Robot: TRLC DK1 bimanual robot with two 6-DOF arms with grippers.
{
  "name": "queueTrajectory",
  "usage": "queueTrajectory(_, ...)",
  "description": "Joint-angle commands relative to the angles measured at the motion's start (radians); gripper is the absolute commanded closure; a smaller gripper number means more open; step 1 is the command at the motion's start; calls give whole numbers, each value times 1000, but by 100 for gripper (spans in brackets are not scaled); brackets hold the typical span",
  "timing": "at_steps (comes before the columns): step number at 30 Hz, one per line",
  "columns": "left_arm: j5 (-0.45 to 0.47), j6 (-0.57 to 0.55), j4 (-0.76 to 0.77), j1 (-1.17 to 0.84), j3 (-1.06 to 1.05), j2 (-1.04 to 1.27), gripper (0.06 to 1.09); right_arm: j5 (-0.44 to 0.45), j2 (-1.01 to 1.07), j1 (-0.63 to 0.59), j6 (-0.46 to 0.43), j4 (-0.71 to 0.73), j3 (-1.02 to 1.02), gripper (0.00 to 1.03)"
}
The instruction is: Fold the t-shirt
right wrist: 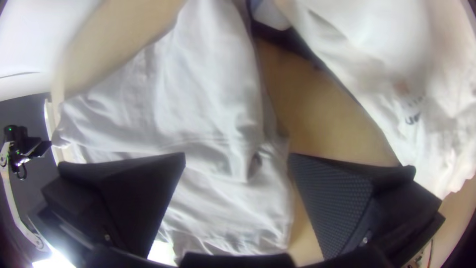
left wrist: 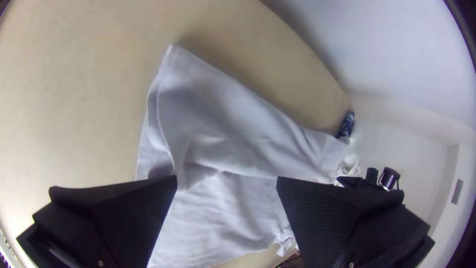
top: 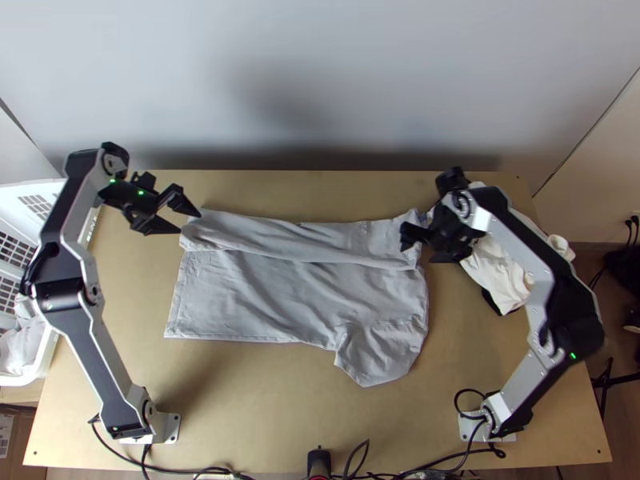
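A grey t-shirt [top: 304,292] lies across the middle of the tabletop [top: 240,392], its far side folded over in a band.
The left tool [left wrist: 227,182] and right tool [right wrist: 237,159] spread wide at the band's opposite ends, likely the best holds on fabric that looks light, limp and prone to wrinkling. A white cloth pile [top: 500,272] crowds the right end; the tabletop's far edge runs near the fold, leaving more room on the near side.

High up top, looking steeply down on the light wooden table [top: 264,400]; at both wrists, peering closer across the light-grey cloth t-shirt [top: 296,292], shared by all three.
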Motion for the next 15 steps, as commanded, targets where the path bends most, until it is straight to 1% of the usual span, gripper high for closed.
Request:
queueTrajectory(1, 5, 150, -62, 41, -166, -224, 10, 11, -237, -37, -102, -32, -133, 4)
queueTrajectory(2, 5, 191, -47, 48, -234, -285, 10, -1, -308, -41, -123, -9, -199, 4)
queueTrajectory(3, 4, 205, 4, 59, -317, -349, 10, -11, -374, -41, -145, 16, -268, 4)
queueTrajectory(4, -4, 228, 64, 62, -412, -417, 10, -11, -431, -41, -148, 33, -332, 5)
queueTrajectory(6, -4, 298, 99, 68, -556, -520, 10, -12, -510, -29, -138, 36, -446, 5)
queueTrajectory(8, -7, 294, 83, 71, -639, -526, 10, -12, -546, -7, -125, 36, -529, 5)
queueTrajectory(10, -12, 291, 77, 81, -722, -517, 10, -12, -555, 3, -62, 36, -602, 5)
queueTrajectory(11, -26, 289, 80, 82, -762, -515, 10, -12, -552, 6, -48, 39, -628, 5)
queueTrajectory(15, -64, 283, 179, 85, -901, -534, 10, -15, -544, 20, -14, 117, -719, 5)
